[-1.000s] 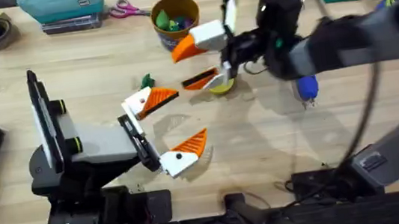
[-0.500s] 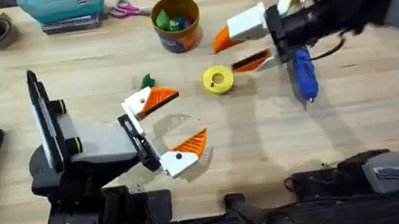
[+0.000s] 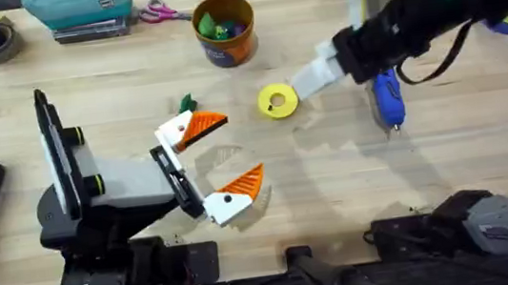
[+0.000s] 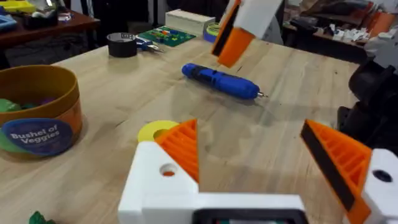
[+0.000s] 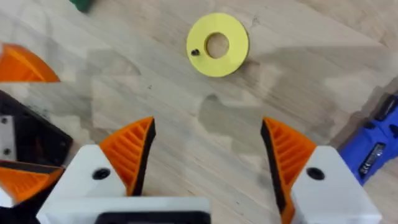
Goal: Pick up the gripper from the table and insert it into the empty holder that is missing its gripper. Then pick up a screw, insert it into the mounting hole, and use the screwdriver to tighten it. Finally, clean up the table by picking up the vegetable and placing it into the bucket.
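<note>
- Now, just left of centre in the overhead view, the left gripper (image 3: 218,161) lies low over the table (image 3: 113,82), its white mounts tipped with orange wedges spread wide, nothing between them.
- Just behind it sits the vegetable (image 3: 186,103), small, dark green and knobbly, beside the upper orange tip.
- Further back stands the bucket (image 3: 224,31), brown with a yellow rim, green and blue toys inside; the left wrist view reads its blue label: "Bushel of Veggies".
- Centre, the flat yellow disc (image 3: 277,100) lies on the wood, a small dark screw (image 5: 195,53) resting on its face.
- Right of that, the right gripper (image 5: 208,155) hovers above the table, ribbed orange pads well apart, holding nothing.
- Beside it lies the screwdriver (image 3: 387,98), blue, long and cylindrical, thin metal bit showing, untouched.
</note>
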Controlling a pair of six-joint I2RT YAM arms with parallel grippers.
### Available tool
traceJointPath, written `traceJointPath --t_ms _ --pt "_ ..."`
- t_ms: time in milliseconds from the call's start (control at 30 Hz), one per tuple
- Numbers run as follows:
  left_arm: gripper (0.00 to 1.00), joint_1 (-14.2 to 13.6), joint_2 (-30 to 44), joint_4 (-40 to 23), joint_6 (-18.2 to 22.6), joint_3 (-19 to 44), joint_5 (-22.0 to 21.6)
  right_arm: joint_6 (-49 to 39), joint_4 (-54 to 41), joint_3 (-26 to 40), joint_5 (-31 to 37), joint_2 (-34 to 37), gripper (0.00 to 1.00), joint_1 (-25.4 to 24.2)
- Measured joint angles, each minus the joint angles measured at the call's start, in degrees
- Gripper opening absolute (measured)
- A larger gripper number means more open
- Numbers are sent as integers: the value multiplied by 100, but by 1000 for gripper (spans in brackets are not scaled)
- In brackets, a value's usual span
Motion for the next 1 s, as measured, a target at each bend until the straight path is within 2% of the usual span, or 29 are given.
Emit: traceJointPath --t_ms 167,300,733,1000 --pt "985 0 0 0 0 0 0 -63 -62 2 459 1 998 425" --pt "985 0 0 0 0 0 0 -99 -59 2 604 0 998 531" --pt "985 0 -2 0 0 0 0 -104 265 -604 770 1 998 547" --pt "985 0 -1 0 0 0 0 -102 990 -1177 786 1 998 547"
